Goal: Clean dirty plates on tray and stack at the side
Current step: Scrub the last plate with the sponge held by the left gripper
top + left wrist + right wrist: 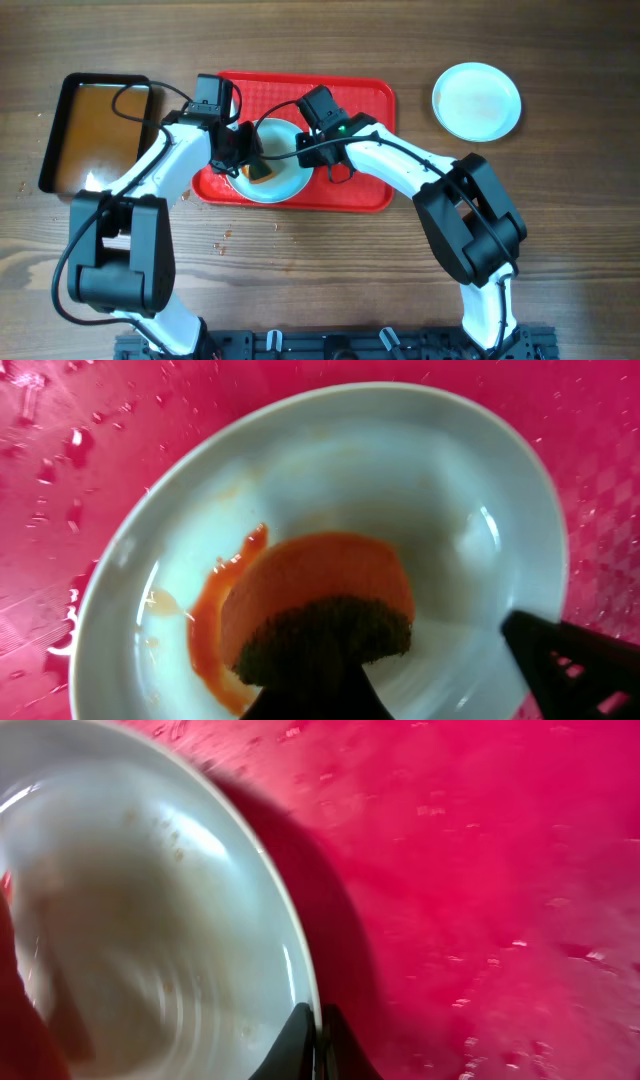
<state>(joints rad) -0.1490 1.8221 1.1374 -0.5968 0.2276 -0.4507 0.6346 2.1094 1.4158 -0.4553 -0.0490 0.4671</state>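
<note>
A pale mint plate [285,180] lies on the red tray [350,100], with an orange smear inside [205,630]. My left gripper [243,158] is shut on a sponge [262,172], orange with a dark green scrub face, and presses it on the plate's inside; in the left wrist view the gripper [315,695] holds the sponge [320,605] over the plate [400,470]. My right gripper [305,152] is shut on the plate's right rim, its fingers [318,1045] pinching the rim of the plate [150,920]. Another plate [477,100] lies on the table at the right, off the tray.
A black pan [52,130] of brownish water stands left of the tray. Water drops lie on the tray [60,450]. Small crumbs lie on the wood table [225,235] in front of the tray.
</note>
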